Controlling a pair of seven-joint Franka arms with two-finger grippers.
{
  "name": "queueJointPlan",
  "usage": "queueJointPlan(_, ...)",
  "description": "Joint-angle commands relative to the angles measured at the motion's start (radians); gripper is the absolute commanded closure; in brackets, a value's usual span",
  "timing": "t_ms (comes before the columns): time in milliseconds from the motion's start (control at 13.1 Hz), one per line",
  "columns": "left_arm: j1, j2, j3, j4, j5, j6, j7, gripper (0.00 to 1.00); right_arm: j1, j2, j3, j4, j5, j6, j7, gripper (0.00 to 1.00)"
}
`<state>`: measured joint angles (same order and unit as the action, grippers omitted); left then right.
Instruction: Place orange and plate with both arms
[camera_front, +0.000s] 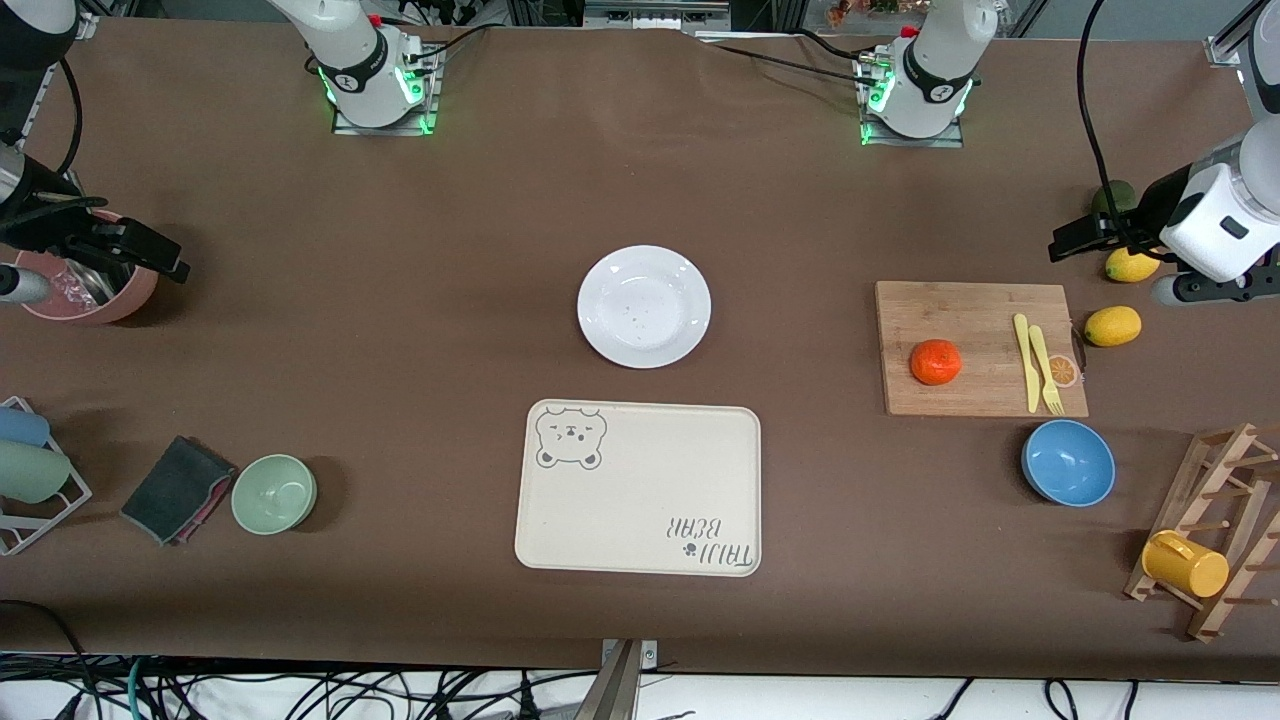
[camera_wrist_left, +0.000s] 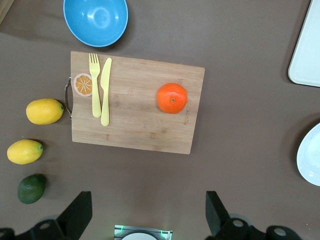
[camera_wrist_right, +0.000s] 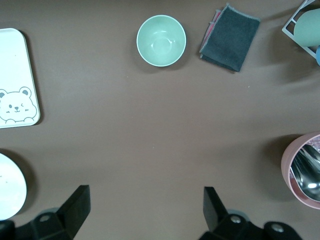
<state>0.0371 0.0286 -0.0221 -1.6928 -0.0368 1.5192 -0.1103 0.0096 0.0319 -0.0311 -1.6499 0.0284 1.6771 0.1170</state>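
Bamboo board (camera_front: 980, 347) carries orange (camera_front: 936, 362), untouched; white plate (camera_front: 644, 306) sits mid-desk beside bear tray (camera_front: 638, 487). Left gripper (camera_wrist_left: 145, 210) hangs w/ jaws apart, ready above board edge. Right gripper (camera_wrist_right: 145, 210), jaws apart, waits near pink pot (camera_front: 88, 284).

A robotics lab: bolted arm bases (camera_front: 378, 85), loose cables (camera_front: 300, 690).

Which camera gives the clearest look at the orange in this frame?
The left wrist view: the orange sits large and unobstructed on the cutting board, stem dimple visible. The front view shows it smaller on the same board. The right wrist view does not show it.
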Motion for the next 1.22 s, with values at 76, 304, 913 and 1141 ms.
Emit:
queueJointPlan(76,-0.003,-0.006,-0.002,0.012,0.025,-0.016,-0.009,0.0,0.001,-0.007,-0.004,-0.004,0.018,0.003,-0.01,0.0)
queueJointPlan(304,-0.003,-0.006,-0.001,0.016,0.026,-0.016,-0.008,0.0,0.001,-0.007,-0.004,-0.004,0.016,0.003,-0.01,0.0)
queueJointPlan(913,-0.003,-0.009,-0.002,0.019,0.046,-0.016,-0.006,0.0,0.0,-0.007,-0.004,-0.004,0.018,0.003,-0.01,0.0)
queueJointPlan(1141,-0.003,-0.007,-0.002,0.019,0.046,-0.016,-0.008,0.0,0.0,-0.007,-0.004,-0.004,0.018,0.003,-0.011,0.0)
